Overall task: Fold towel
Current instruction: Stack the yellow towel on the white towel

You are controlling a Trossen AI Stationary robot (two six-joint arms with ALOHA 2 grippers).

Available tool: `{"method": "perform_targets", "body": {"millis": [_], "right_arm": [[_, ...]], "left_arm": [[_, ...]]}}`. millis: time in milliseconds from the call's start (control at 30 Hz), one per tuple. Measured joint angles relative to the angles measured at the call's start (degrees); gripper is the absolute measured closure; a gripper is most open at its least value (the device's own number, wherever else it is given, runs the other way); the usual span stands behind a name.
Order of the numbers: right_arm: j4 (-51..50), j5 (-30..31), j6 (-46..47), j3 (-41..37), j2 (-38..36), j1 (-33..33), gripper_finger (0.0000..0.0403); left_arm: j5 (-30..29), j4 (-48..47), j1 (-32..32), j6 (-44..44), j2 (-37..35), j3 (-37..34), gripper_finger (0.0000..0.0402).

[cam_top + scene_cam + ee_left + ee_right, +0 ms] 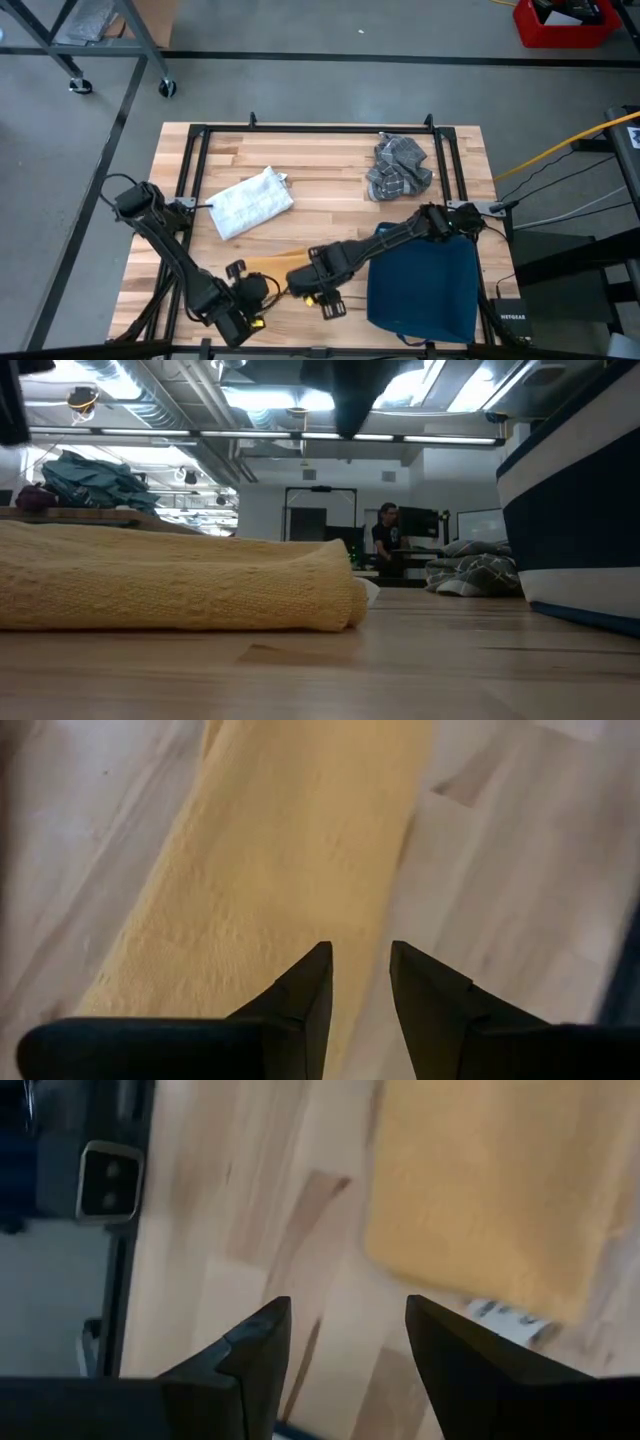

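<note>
High view yellow towel [268, 262] mostly hidden under both arms, left gripper [358, 982] and right gripper [348, 1338] jaws parted, empty.

Overhead, table-level, two close wrist cameras (all share yellow towel [268, 262])

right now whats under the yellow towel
The yellow towel lies folded flat on the wooden table, and a small white tag pokes out from beneath one edge. Anything else under it is covered.

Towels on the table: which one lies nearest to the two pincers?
The yellow towel, folded flat between both pincers; the white and grey ones lie farther back.
</note>
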Motion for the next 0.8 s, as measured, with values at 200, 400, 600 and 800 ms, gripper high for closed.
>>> {"method": "perform_targets", "body": {"millis": [200,400,600,800], "right_arm": [[-0.1,6.7,0.9,0.0,0.0,3.1,0.0201],[3.3,16.0,3.0,0.0,0.0,4.4,0.0201],[11.4,17.0,3.2,-2.5,0.2,4.4,0.0201],[17.2,17.8,3.2,-7.4,0.2,4.4,0.0201]], "left_arm": [[0.8,-0.2,0.7,-1.5,2.8,0.0,0.0306],[10.3,-1.6,0.3,0.3,2.8,0.0,0.0306],[14.1,-1.5,-2.2,4.5,2.8,0.0,0.0306],[13.5,-1.6,-3.6,10.2,2.8,0.0,0.0292]]}}
